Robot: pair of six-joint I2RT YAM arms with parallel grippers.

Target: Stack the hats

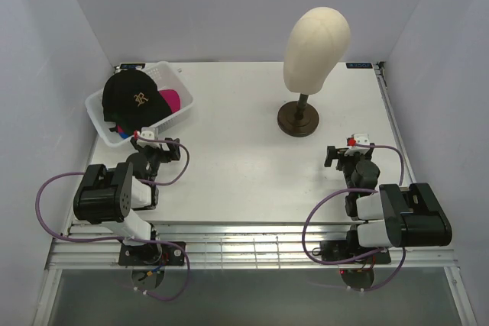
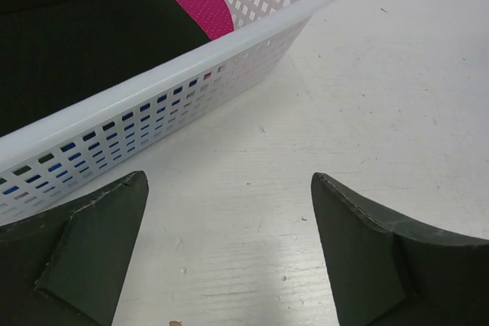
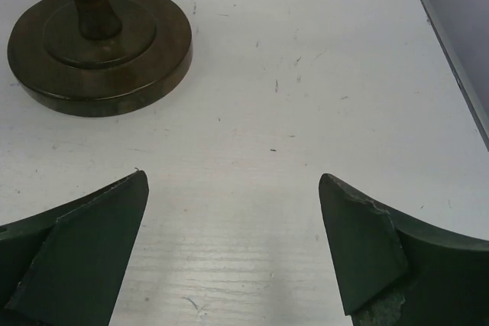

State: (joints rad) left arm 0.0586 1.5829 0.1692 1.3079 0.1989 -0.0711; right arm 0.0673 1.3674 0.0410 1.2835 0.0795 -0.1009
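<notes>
Hats: black cap (image 1: pixel 131 97) laid over magenta cap (image 1: pixel 170 100) in basket (image 2: pixel 229 45).
Left gripper (image 2: pixel 229 188): held wide apart, nothing gripped.
Right gripper (image 3: pixel 233 188): held wide apart, nothing gripped.

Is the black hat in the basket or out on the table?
In. The black hat sits on top inside the white basket, a pink hat peeking out beside it.

Basket (image 2: pixel 252 36): glossy white perforated plastic. Black cap (image 1: pixel 130 95): matt cloth, gold embroidery. Magenta cap (image 2: pixel 202 5): dimpled cloth. Stand (image 3: pixel 137 51): dark, smooth, satin. Table (image 3: pixel 306 74): matt, scuffed.
</notes>
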